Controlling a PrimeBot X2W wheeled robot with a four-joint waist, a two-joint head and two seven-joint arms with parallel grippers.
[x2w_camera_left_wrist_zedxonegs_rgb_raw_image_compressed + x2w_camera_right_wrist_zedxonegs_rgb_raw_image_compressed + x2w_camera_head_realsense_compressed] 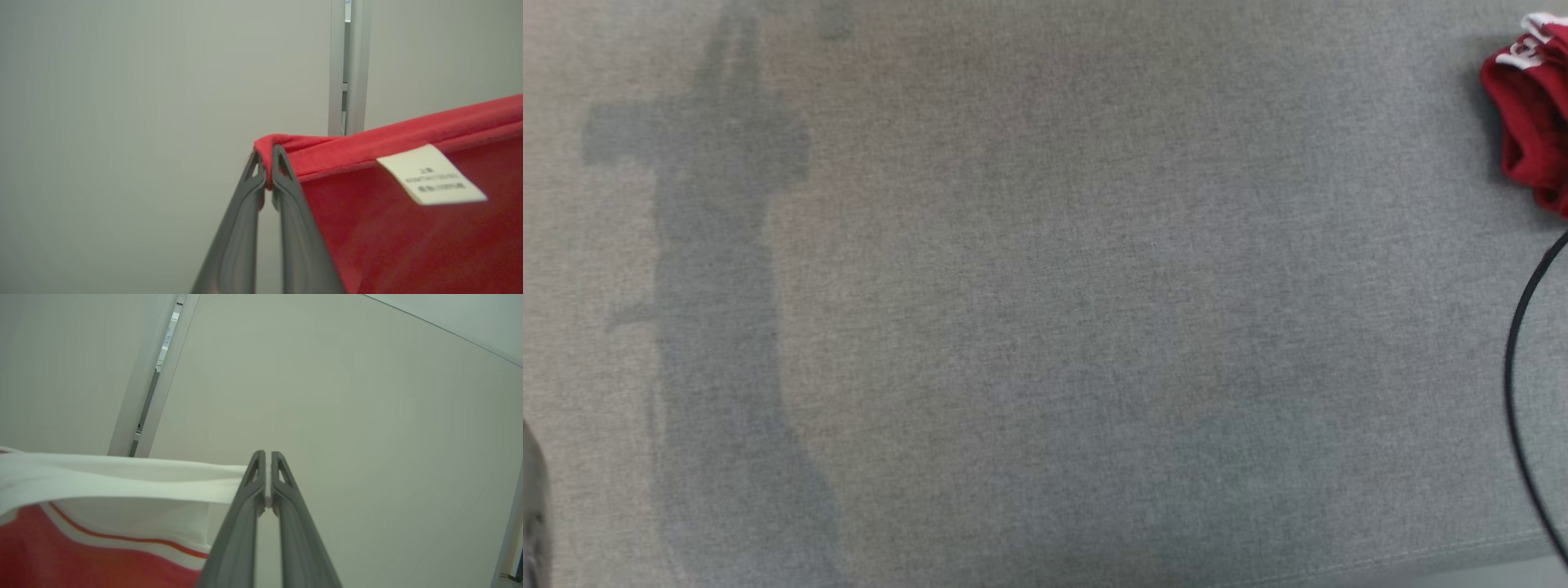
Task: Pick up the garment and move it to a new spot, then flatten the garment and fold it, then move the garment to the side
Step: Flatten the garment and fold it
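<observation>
Looking down from the head, a grey fabric-covered bench (1045, 327) carries a crumpled red-and-white cloth bundle (1531, 122) at the upper right. From the left wrist, the left end effector (267, 163) pinches the hem corner of the red fabric garment (408, 245), which stretches off to its right; a white rectangular label (431, 175) sits near the tips. From the right wrist, the right end effector (265, 457) clamps the garment's white band (122, 482), running off to its left.

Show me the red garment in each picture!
Head view: red bunch, upper right edge; unsure it's the same one.
Left wrist view: garment lower right, hem in left gripper.
Right wrist view: garment lower left, white band in right gripper.
Shared: pale post, both wrist views.
</observation>
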